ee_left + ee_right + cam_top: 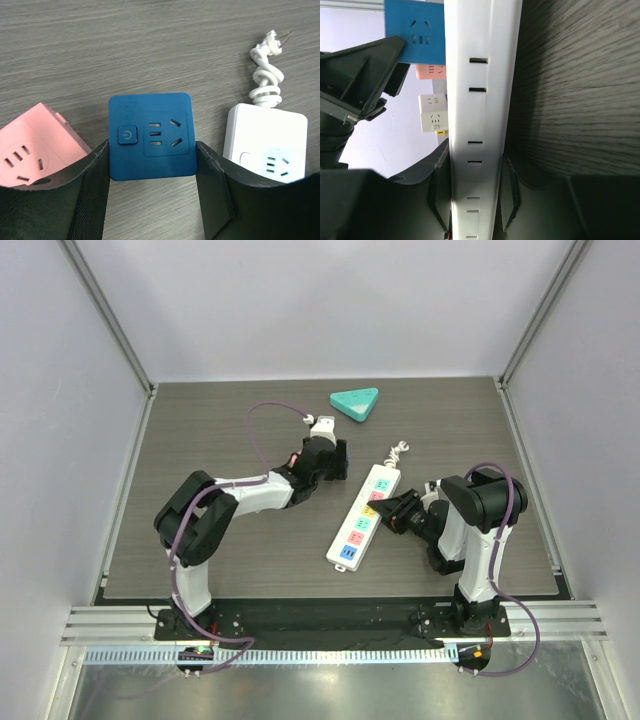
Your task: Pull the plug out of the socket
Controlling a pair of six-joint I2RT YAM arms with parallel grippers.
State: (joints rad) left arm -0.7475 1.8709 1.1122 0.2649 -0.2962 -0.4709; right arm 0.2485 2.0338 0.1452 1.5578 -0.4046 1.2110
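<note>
plug: we take the blue cube (150,135) for the plug; its power button and outlet face are turned to the left wrist camera
left jaws: closed on the blue cube, one finger (90,200) flat against each side
socket (362,518): long and white, lying slantwise in the middle of the bench (270,550), with its short cord (265,75) coiled at the far end
right jaws: clamped across the socket's white body about mid-length, which should pin it
gap: from the left wrist a band of bare bench shows between the blue cube and the cord end of the socket, so they look apart; we cannot tell whether the cube rests on the bench or hangs above it
neighbour: a pink cube (30,155) lies tilted just beside the left jaws
step in hand: in our judgement, setting the freed plug down on the bench while the socket is held
how to do it well: we would lower the cube gently onto the bench away from the socket with no twist, and grip firmly on the right so the socket does not shift
grip care: the cube's sides are smooth plastic, so we would centre the squeeze to stop it slipping or rotating
path: we would steer clear of the pink cube and the cord
</note>
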